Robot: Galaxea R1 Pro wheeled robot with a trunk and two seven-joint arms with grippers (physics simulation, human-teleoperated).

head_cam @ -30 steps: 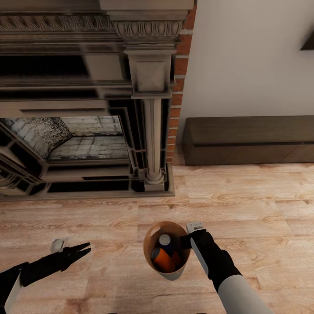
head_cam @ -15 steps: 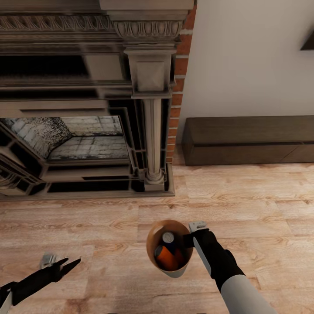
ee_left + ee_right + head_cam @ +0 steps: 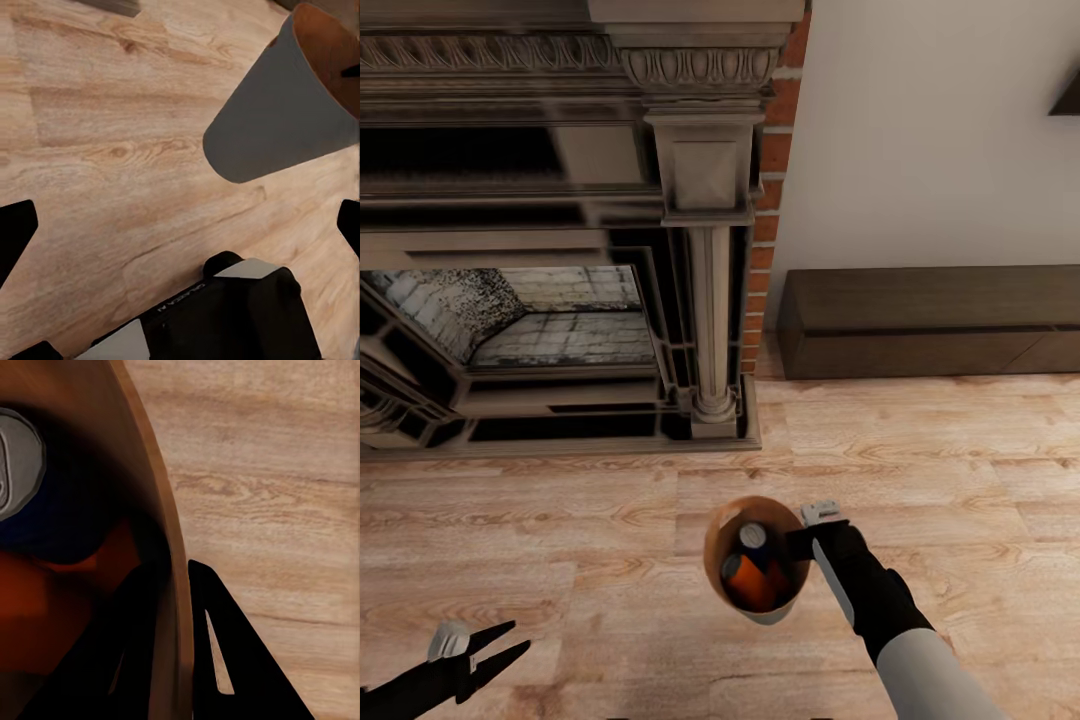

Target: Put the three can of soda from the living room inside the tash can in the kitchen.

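The bin hangs above the wood floor, the right gripper pinching its rim, one jaw inside the wall and one outside. Inside lie a dark blue can and at least one orange can; whether a third is there I cannot tell. The carry to the kitchen looks unfinished. The left gripper hangs empty, jaws spread. The fireplace and low dark cabinet block the way ahead; the floor near the bin lies free.
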